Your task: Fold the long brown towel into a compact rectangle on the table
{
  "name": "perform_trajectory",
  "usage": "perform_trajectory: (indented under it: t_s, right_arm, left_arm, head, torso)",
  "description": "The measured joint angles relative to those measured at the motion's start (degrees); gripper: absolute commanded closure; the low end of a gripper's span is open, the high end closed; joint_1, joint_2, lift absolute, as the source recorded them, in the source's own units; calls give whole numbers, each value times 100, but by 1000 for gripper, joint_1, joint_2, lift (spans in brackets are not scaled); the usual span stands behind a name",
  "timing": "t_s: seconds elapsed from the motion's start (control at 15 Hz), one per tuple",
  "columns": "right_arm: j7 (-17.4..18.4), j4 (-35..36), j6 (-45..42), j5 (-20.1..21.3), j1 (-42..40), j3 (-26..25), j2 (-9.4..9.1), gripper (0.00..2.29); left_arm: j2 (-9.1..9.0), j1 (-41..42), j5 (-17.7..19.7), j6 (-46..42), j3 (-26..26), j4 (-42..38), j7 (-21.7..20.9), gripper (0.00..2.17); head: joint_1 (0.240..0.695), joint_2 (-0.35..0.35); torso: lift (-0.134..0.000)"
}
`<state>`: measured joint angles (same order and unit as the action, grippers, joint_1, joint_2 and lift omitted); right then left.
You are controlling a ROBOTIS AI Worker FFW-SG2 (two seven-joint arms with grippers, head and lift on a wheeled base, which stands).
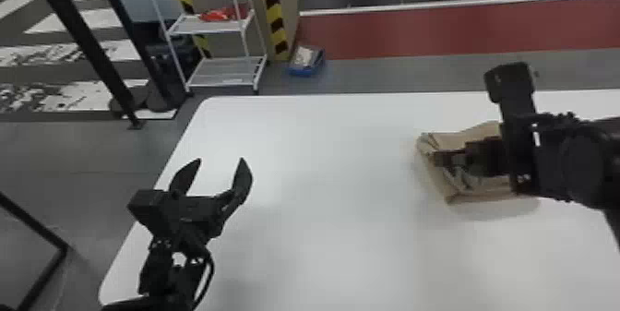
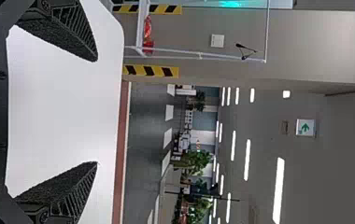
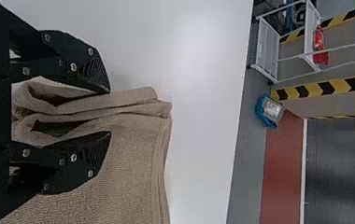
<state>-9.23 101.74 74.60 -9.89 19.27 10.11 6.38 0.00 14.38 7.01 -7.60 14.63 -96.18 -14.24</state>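
The brown towel (image 1: 489,194) lies as a folded, layered bundle on the right part of the white table (image 1: 332,185). Over its left part is my right gripper (image 1: 438,158), coming in from the right side. In the right wrist view the gripper (image 3: 106,112) is partly open around a thick, looped fold of the towel (image 3: 129,163), with several layers lying loosely between the fingers. My left gripper (image 1: 221,163) stands open above the table's left side, well away from the towel. The left wrist view shows the same gripper (image 2: 96,112) with its fingers wide apart and nothing between them.
The table's left edge (image 1: 184,141) runs close beside the left gripper. Beyond the far edge, on the floor, stand a white wire shelf (image 1: 226,72) and a blue box (image 1: 307,61). Dark posts (image 1: 92,47) rise at the far left.
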Motion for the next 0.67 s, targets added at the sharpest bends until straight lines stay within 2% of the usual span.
perform_trajectory:
  t_s: [0.13, 0.2, 0.27, 0.33, 0.4, 0.47, 0.67]
  right_arm:
    - [0, -1, -277, -58, -86, -41, -1, 76]
    - [0, 2, -337, -68, -123, -91, 1, 184]
    - [-2, 6, -357, -70, -146, -161, 3, 444]
    - [-7, 6, -366, -68, -153, -230, 4, 937]
    - [-15, 6, -374, -54, -149, -301, 8, 1649]
    - [-23, -19, -379, -23, -118, -347, 11, 2101]
    - [-9, -376, -482, 160, 28, -301, 5, 2162]
  left_arm:
    - [0, 7, -1, 0, -3, -2, 0, 87]
    - [0, 14, -1, 0, -3, -12, 0, 87]
    - [0, 20, -1, 0, 1, -14, 0, 87]
    - [0, 25, 0, 0, 5, -14, 0, 87]
    - [0, 27, 1, 0, 6, -13, 0, 87]
    - [0, 25, 1, 0, -1, -5, 0, 87]
    - [0, 9, -1, 0, -28, 0, 0, 87]
  head:
    - [695, 202]
    - [695, 200]
    - [695, 197]
    - [695, 193]
    - [695, 188]
    - [695, 178]
    - [695, 165]
  torso:
    - [-123]
    - [-123]
    - [-123]
    - [-123]
    - [-123]
    - [-123]
    - [-123]
